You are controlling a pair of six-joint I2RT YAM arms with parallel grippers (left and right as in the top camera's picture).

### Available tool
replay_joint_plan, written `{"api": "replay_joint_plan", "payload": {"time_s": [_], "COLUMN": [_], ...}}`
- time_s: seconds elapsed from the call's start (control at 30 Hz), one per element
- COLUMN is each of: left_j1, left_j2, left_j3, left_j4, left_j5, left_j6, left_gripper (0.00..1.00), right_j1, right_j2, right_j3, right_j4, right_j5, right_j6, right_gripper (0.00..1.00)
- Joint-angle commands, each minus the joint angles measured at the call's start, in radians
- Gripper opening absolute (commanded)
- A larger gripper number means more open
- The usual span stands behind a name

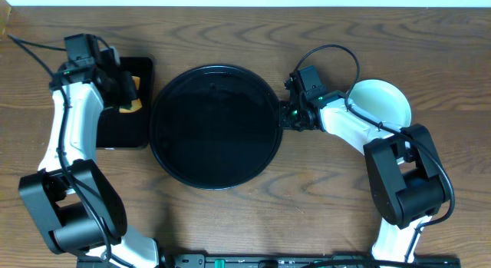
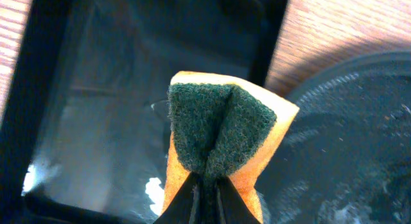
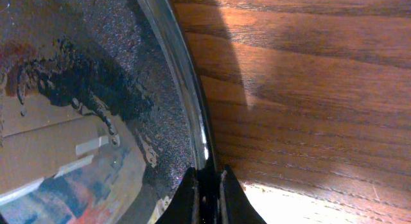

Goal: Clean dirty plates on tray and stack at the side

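The large round black tray (image 1: 215, 126) lies mid-table with no plates on it. A pale mint plate (image 1: 381, 101) sits on the wood to its right, partly covered by my right arm; I cannot tell whether others lie under it. My right gripper (image 1: 285, 118) is at the tray's right edge, and the right wrist view shows this gripper (image 3: 209, 193) shut on the glossy rim (image 3: 183, 70). My left gripper (image 1: 126, 91) holds an orange sponge (image 2: 218, 134) with a green scouring face, pinched and folded between its fingers (image 2: 190, 201).
A smaller rectangular black tray (image 1: 123, 130) lies left of the round one, under the sponge; its wet bottom (image 2: 96, 89) shows white foam specks. Bare wooden table surrounds both. The round tray's wet surface (image 2: 347, 121) lies just right of the sponge.
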Motion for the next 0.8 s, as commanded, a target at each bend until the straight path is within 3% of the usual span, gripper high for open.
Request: {"api": "replay_joint_plan", "payload": {"time_s": [0.0,0.27,0.4,0.57,0.6,0.67,0.77], "left_j1": [0.022,0.05,0.051,0.051,0.051,0.051,0.051], "left_j2": [0.025,0.026,0.026,0.026,0.026,0.023,0.008], "left_j3": [-0.003,-0.003,-0.003,-0.003,-0.003,-0.002,-0.002], "left_j4": [0.007,0.002,0.004,0.007,0.008,0.008,0.007], "left_j5": [-0.013,-0.013,-0.013,-0.012,-0.013,-0.013,-0.012], "left_j6": [0.024,0.016,0.016,0.016,0.016,0.016,0.016], "left_gripper": [0.12,0.57,0.71,0.76,0.77,0.77,0.77], "right_j1": [0.01,-0.039,-0.077,-0.103,-0.103,-0.103,-0.103], "right_j2": [0.013,-0.037,-0.096,-0.14,-0.14,-0.14,-0.142], "right_j3": [0.006,0.023,0.023,0.023,0.024,0.026,0.026], "right_j4": [-0.006,-0.112,-0.141,-0.148,-0.147,-0.147,-0.149], "right_j5": [0.018,0.024,0.029,0.017,0.005,-0.019,-0.032], "right_j6": [0.011,0.006,-0.016,-0.059,-0.073,-0.102,-0.114], "right_gripper": [0.01,0.01,0.01,0.01,0.1,0.38,0.57]}}
